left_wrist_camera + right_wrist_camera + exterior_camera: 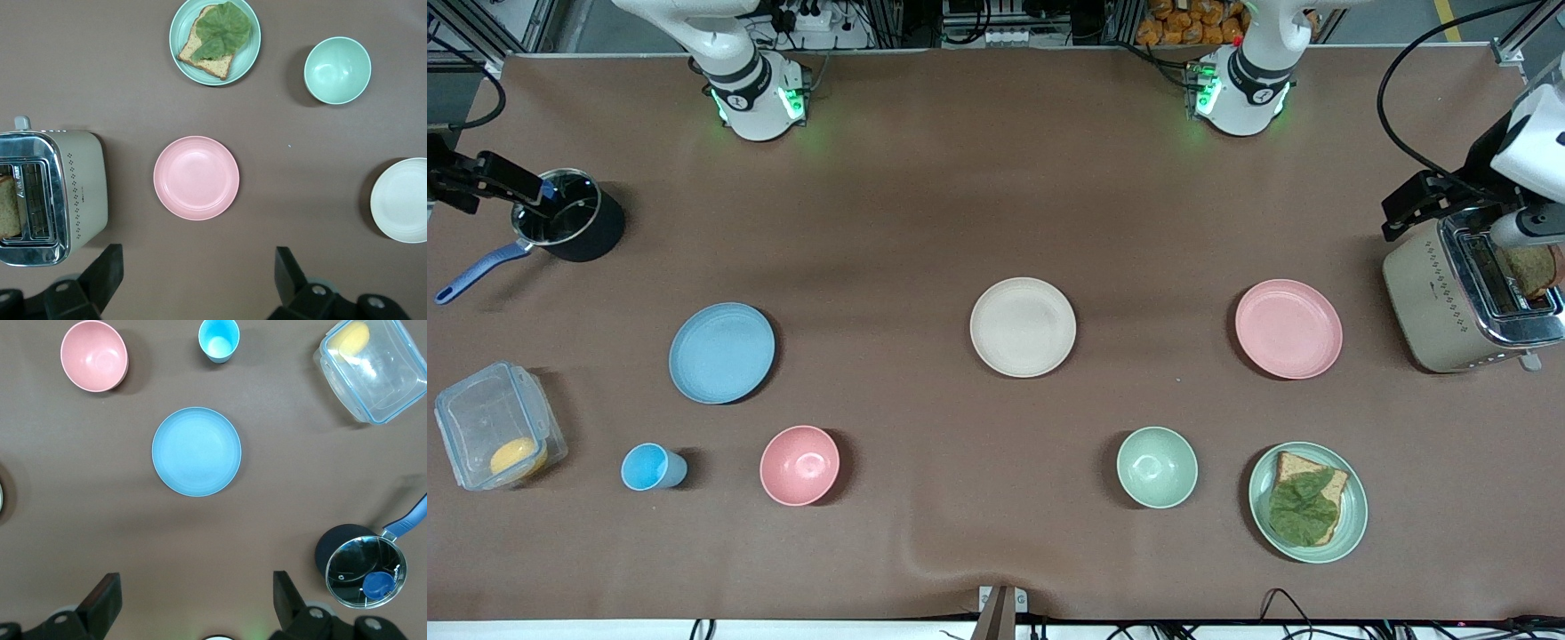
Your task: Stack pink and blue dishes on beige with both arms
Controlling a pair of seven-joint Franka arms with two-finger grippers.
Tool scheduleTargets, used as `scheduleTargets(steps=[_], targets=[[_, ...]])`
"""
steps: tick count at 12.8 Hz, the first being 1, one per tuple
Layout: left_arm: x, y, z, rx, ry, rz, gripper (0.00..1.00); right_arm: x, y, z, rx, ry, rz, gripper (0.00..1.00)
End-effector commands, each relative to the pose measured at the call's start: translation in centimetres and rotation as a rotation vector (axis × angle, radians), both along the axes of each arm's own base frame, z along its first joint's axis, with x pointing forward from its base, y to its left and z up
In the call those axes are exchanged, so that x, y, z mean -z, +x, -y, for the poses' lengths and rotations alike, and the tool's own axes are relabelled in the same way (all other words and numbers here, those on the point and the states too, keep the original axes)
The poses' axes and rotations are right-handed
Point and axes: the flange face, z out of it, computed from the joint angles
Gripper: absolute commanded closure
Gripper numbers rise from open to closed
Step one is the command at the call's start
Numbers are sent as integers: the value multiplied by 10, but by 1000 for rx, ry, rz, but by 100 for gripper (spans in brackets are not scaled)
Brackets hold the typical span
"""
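Observation:
The cream-beige plate [1023, 326] lies flat in the middle of the table and also shows in the left wrist view [402, 199]. The pale pink plate [1288, 328] [196, 177] lies beside it toward the left arm's end. The light blue plate [721, 352] [196, 451] lies toward the right arm's end. All three are apart and bare. My left gripper [199, 277] hangs open high over the cloth between the pink plate and its base. My right gripper [195, 600] hangs open high over the cloth between the blue plate and its base. Both hands show in the front view.
A toaster [1467, 298] holding bread stands beside the pink plate. Nearer the front camera are a green plate with bread and leaf [1307, 502], a green bowl [1157, 467], a pink bowl [799, 465], a blue cup [649, 467] and a clear box [494, 425]. A black pot [569, 227] stands at the right arm's end.

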Motion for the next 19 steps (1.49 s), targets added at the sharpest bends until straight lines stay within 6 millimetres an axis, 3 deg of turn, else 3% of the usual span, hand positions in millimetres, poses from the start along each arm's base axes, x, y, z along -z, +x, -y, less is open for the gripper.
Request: scheduleTargets(steps=[1, 3, 6, 7, 9, 11, 13, 15, 18, 19], targets=[[-15, -10, -6, 18, -23, 8, 0, -5, -5, 2, 12, -9, -1, 0], [-11, -7, -18, 8, -17, 1, 0, -4, -4, 2, 12, -9, -3, 0], [21, 8, -31, 86, -15, -54, 0, -4, -4, 2, 12, -9, -1, 0], [45, 19, -54, 80, -14, -93, 0, -4, -4, 2, 12, -9, 0, 0], [91, 28, -66, 71, -15, -118, 0, 0, -3, 2, 11, -9, -7, 0], [146, 22, -68, 55, -15, -104, 0, 9, 1, 0, 8, -9, -15, 0], [201, 6, -83, 33, -10, -32, 0, 21, 2, 0, 8, -8, -26, 0], [244, -6, -84, 33, -12, -35, 0, 30, 3, 2, 12, -8, -26, 0], [305, -27, -89, 24, -14, -21, 0, 72, 8, 7, 23, -8, -32, 0], [327, -36, -104, 1, -9, 7, 0, 90, 9, 8, 25, -8, -31, 0]])
